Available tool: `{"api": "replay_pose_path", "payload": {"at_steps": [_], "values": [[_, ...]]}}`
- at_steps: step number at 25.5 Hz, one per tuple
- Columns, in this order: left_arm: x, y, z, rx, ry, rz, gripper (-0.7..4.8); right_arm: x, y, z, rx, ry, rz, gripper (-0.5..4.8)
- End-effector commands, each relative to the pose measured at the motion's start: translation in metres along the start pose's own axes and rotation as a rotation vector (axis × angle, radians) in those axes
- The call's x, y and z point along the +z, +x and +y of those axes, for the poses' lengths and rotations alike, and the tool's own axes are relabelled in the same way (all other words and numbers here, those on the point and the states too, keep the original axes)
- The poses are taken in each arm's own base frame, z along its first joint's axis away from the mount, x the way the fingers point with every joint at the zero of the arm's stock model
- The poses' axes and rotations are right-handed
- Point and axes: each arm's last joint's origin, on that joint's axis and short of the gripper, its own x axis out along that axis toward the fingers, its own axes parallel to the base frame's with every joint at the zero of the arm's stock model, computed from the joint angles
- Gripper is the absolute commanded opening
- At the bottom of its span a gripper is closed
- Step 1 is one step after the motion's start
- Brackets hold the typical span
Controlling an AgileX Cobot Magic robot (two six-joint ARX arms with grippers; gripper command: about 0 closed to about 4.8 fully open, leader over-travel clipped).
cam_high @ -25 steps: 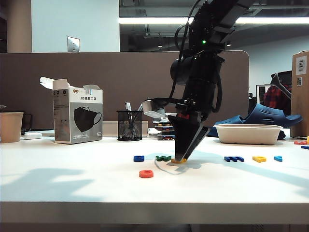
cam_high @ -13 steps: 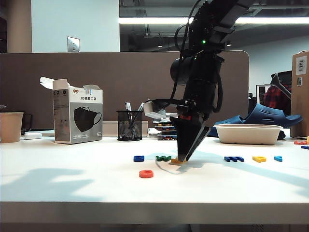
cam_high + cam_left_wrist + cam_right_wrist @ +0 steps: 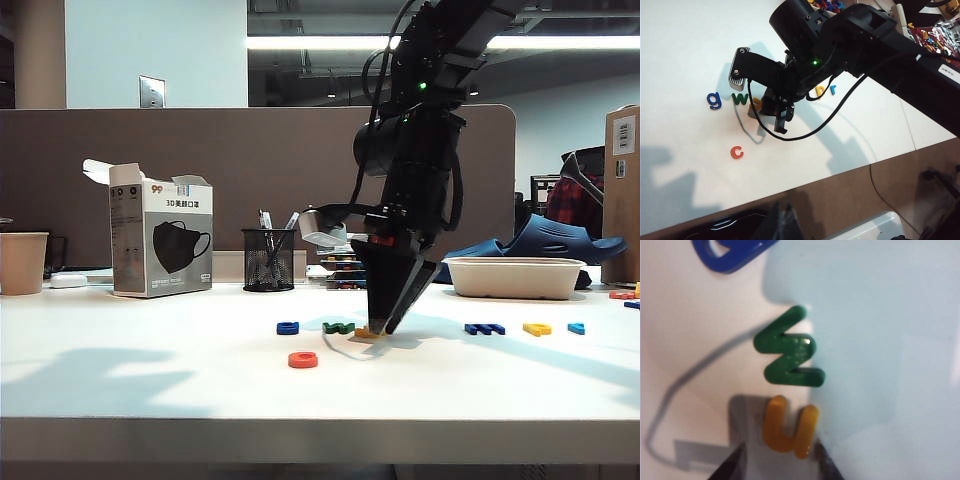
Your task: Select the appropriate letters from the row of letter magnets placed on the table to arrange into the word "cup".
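My right gripper (image 3: pixel 378 328) points down at the table (image 3: pixel 150 380) in the middle of the row of letter magnets. It is open, with one finger on each side of the yellow "u" (image 3: pixel 788 430), which lies flat between the fingertips (image 3: pixel 733 463). The "u" (image 3: pixel 368 334) sits next to a green letter (image 3: pixel 339 327) and a blue one (image 3: pixel 288 327). The red-orange "c" (image 3: pixel 302 360) lies alone nearer the front edge. The yellow "p" (image 3: pixel 537 329) is on the right of the row. My left gripper (image 3: pixel 783 222) hangs off the table's front edge, dark, its fingers together.
A dark blue letter (image 3: pixel 484 328) and a light blue one (image 3: pixel 576 328) flank the "p". At the back stand a mask box (image 3: pixel 160 240), a mesh pen cup (image 3: pixel 268 260), a paper cup (image 3: pixel 22 262) and a white tray (image 3: pixel 515 277). The thin shadow of the arm's cable (image 3: pixel 757 132) loops beside the "u".
The right gripper stays over the "u", its wrist turning only slightly. The letters have not moved.
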Motion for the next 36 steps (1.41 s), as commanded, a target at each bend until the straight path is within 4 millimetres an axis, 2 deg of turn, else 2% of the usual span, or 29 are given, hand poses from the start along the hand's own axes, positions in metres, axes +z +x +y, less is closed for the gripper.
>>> {"api": "replay_pose_path", "payload": {"at_steps": [1,24,28,31,36], "values": [[0.0008,-0.0022,-0.0005,-0.007,0.004,-0.012,-0.05,0.0012,0.0003,0.0003,0.021,0.045,-0.022,1.81],[0.0008,-0.0022,-0.0005,-0.007,0.004,-0.012,-0.05,0.0069,0.0055,0.0028,-0.016,0.139,-0.022,1.78],[0.0008,-0.0022,-0.0005,-0.007,0.003,-0.012,-0.05,0.0063,0.0055,0.0031,-0.013,0.14,-0.016,1.65],[0.0008,-0.0022,-0.0005,-0.007,0.003,-0.012,-0.05,0.0072,0.0059,0.0045,-0.012,0.137,-0.016,1.19],[0.0008,-0.0022,-0.0005,-0.007,0.004,-0.012,-0.05,0.009,0.0067,0.0067,-0.013,0.131,-0.018,1.14]]}}
